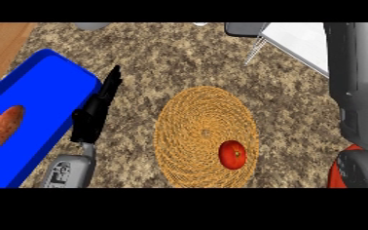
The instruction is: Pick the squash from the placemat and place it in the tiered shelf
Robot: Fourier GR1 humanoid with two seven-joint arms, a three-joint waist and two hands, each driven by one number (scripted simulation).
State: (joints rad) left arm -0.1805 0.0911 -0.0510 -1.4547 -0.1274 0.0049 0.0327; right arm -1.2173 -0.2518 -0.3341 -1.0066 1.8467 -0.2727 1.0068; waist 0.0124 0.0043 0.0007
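Observation:
A round woven straw placemat lies in the middle of the speckled counter. A small red round vegetable rests on its lower right part, with nothing touching it. The tiered shelf shows at the top right as a white board on thin metal legs. My left hand is left of the placemat, open, with its fingers straight and pointing away along the edge of a blue tray. My right forearm runs up the right edge beside the shelf. Its hand does not show.
A blue tray fills the left side and holds an orange-brown vegetable at the view's edge. Grey objects sit cut off at the counter's far side. A wooden strip shows at the top left corner.

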